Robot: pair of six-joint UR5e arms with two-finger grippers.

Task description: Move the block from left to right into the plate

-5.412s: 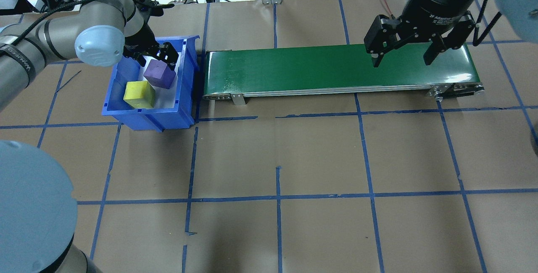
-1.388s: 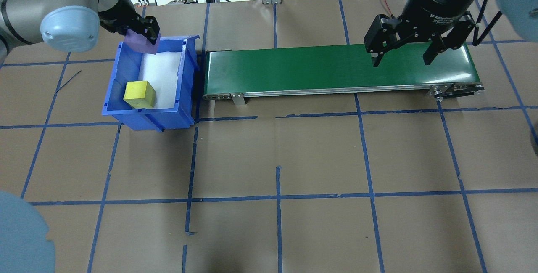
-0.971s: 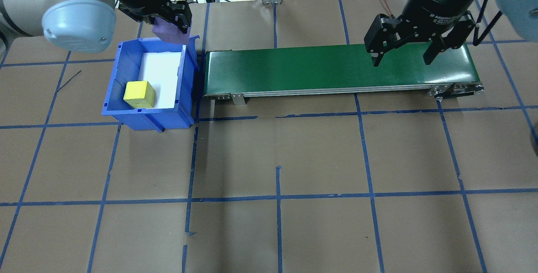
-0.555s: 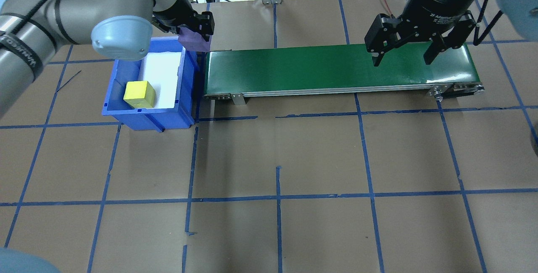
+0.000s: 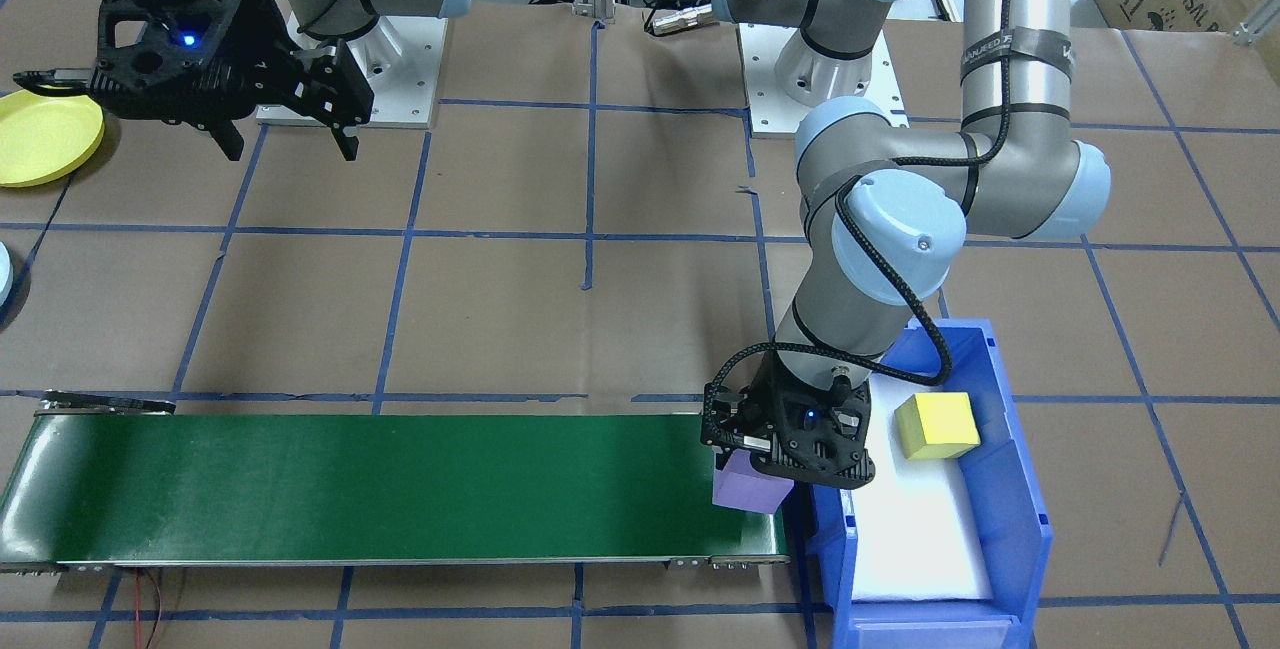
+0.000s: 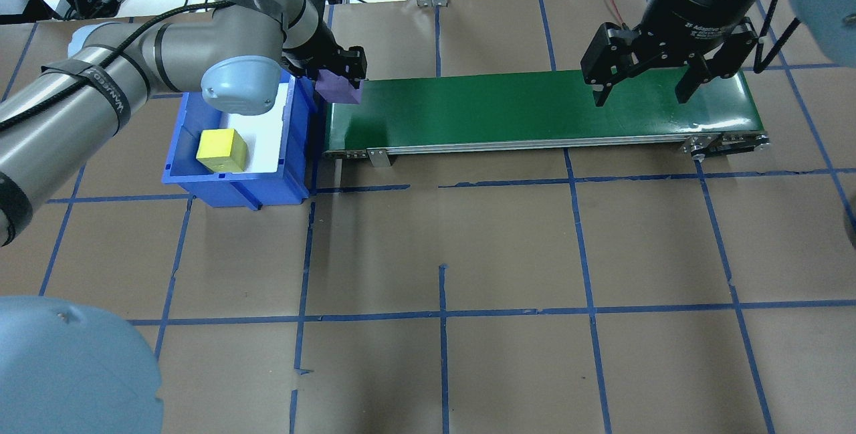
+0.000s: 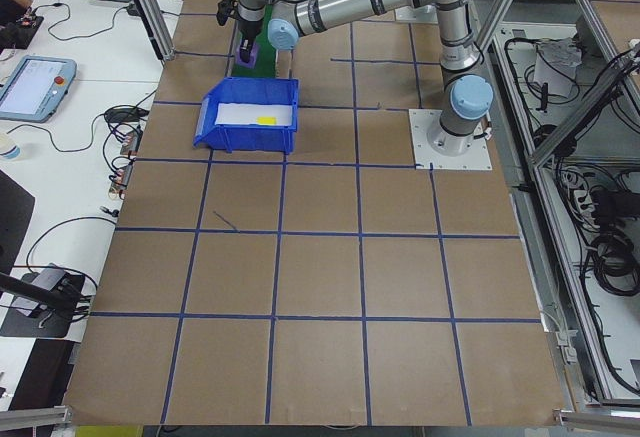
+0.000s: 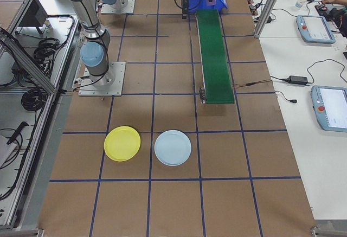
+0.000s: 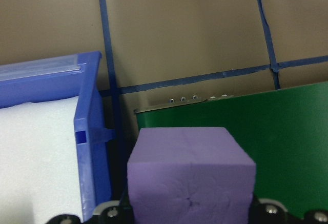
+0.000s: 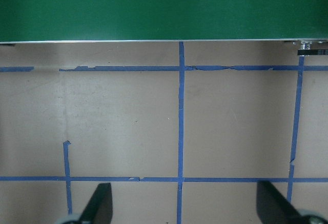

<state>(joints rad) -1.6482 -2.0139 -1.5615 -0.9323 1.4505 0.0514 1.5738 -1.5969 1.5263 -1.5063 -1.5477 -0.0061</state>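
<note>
- Left gripper point(image 6: 340, 78) is clamped on the purple block point(image 6: 338, 89), one finger on each side. The block hangs over the near-bin end of the green conveyor belt point(image 6: 535, 107).
- Left wrist view: the purple block point(image 9: 190, 175) fills the lower centre, with the belt point(image 9: 287, 131) beneath and to one side, and the blue bin wall point(image 9: 89, 142) on the other side. Whether the block touches the belt surface cannot be told.
- Front-facing view: the block point(image 5: 748, 484) sits at the belt's end, just beside the blue bin point(image 5: 1020, 489), under the left gripper point(image 5: 770, 464).
- Blue bin point(image 6: 190, 183) sits just off the belt's end. It holds a yellow block point(image 6: 222, 150) resting on a white foam liner point(image 6: 257, 126).
- Right gripper point(image 6: 643, 89) hovers above the table beside the belt with its fingers spread wide and nothing between them. Right wrist view: both fingertips point(image 10: 100, 203) are apart at the bottom edge, with the taped brown table point(image 10: 123, 116) below and the belt edge along the top.
- Yellow plate point(image 8: 122, 143) lies on the table well beyond the belt's other end, just beside a light blue plate point(image 8: 173, 147). Both plates are bare on top.
- Front-facing view: the yellow plate point(image 5: 40, 137) shows at the frame edge, near the right gripper point(image 5: 290, 139).
</note>
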